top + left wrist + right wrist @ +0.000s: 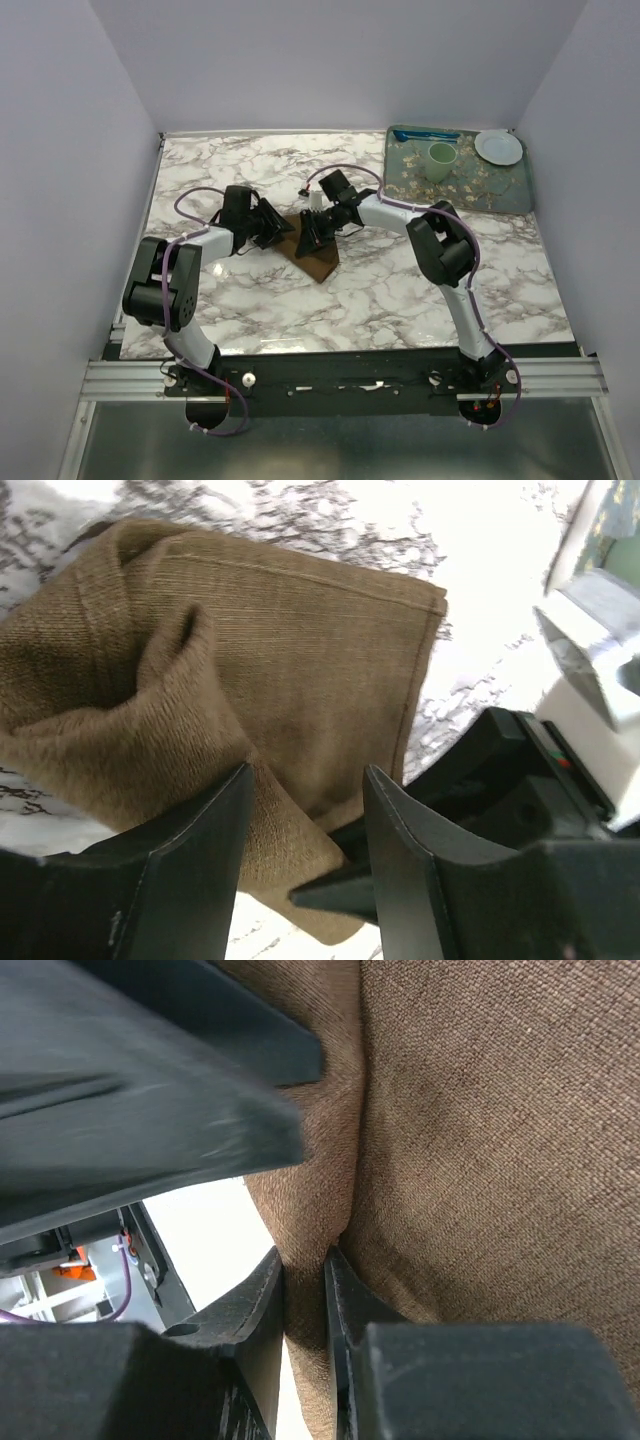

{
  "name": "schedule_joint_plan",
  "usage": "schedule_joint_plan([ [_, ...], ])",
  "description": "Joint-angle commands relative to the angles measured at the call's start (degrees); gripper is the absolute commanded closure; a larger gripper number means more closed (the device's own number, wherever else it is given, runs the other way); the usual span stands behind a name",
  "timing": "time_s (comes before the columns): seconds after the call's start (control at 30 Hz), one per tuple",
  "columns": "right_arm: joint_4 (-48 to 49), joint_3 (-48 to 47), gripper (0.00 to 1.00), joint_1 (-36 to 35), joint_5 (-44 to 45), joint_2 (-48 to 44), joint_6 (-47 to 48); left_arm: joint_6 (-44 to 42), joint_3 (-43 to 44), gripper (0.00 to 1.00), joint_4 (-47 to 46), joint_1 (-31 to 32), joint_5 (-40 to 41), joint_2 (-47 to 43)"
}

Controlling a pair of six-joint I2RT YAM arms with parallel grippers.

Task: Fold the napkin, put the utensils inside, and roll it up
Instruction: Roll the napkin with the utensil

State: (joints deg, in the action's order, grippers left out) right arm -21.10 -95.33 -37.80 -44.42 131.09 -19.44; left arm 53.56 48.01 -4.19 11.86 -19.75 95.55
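Observation:
The brown napkin (318,254) lies folded in the middle of the marble table, bunched into a loose hump (130,730) on one side. My right gripper (303,1290) is shut on a raised fold of the napkin (480,1140), with cloth pinched between both fingers. My left gripper (305,820) hangs over the napkin's left end with its jaws apart; cloth lies under and between them, not pinched. The two grippers meet over the napkin, left (283,232) and right (318,236). One right fingertip (335,892) shows between the left jaws. A bright blue utensil is in view on the tray.
A patterned tray (510,195) sits at the back right, holding a green cup (441,160), a white plate (498,147) and a bright blue plastic utensil (425,134). White walls close in the table on three sides.

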Motion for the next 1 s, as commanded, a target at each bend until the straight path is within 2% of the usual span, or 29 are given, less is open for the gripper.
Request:
schedule_joint_plan([
  [0.0, -3.0, 0.1, 0.71, -0.1, -0.4, 1.4, 0.3, 2.9, -3.4, 0.43, -1.8, 0.0, 1.2, 4.5],
  [0.1, -3.7, 0.4, 0.62, -0.1, 1.6, -0.8, 0.9, 3.6, -4.0, 0.43, -2.0, -0.2, 1.5, 5.9],
  [0.13, -3.9, 0.5, 0.53, -0.1, 2.6, -1.6, 1.2, 3.5, -4.4, 0.43, -2.1, -0.3, 1.6, 5.9],
  [0.23, -6.6, 0.5, 0.42, -0.4, 7.6, -5.6, 3.5, 3.1, -5.5, 0.40, -2.6, -0.5, 2.1, 5.6],
  [0.37, -11.7, -1.2, 0.34, -2.9, 17.9, -10.1, 7.0, 3.0, -6.0, 0.39, -2.9, -1.1, 1.9, 5.8],
  [0.4, -12.3, -1.5, 0.32, -4.0, 25.7, -12.2, 8.5, 3.0, -6.0, 0.39, -3.1, -1.2, 1.9, 5.9],
  [0.47, -12.4, -1.4, 0.25, -8.7, 34.4, -14.2, 10.6, 3.1, -6.3, 0.39, -3.5, -1.3, 1.8, 6.0],
  [0.5, -12.3, -1.4, 0.23, -10.6, 44.0, -14.8, 12.5, 3.2, -6.4, 0.39, -3.5, -1.4, 1.6, 6.1],
  [0.6, -10.8, -1.3, 0.17, -17.6, 62.5, -14.6, 16.3, 3.6, -6.7, 0.38, -3.9, -1.8, 1.1, 6.5],
  [0.7, -9.9, -2.2, 0.14, -22.1, 72.2, -11.7, 18.7, 3.5, -6.7, 0.38, -4.1, -2.4, 0.5, 6.8],
  [0.8, -9.1, -2.9, 0.12, -24.1, 74.5, -8.8, 20.6, 3.5, -6.8, 0.39, -4.1, -2.5, 0.4, 6.6],
  [0.97, -8.1, -3.2, 0.12, -24.5, 73.3, -5.5, 20.8, 3.5, -7.0, 0.39, -4.2, -2.7, -0.1, 6.4],
])
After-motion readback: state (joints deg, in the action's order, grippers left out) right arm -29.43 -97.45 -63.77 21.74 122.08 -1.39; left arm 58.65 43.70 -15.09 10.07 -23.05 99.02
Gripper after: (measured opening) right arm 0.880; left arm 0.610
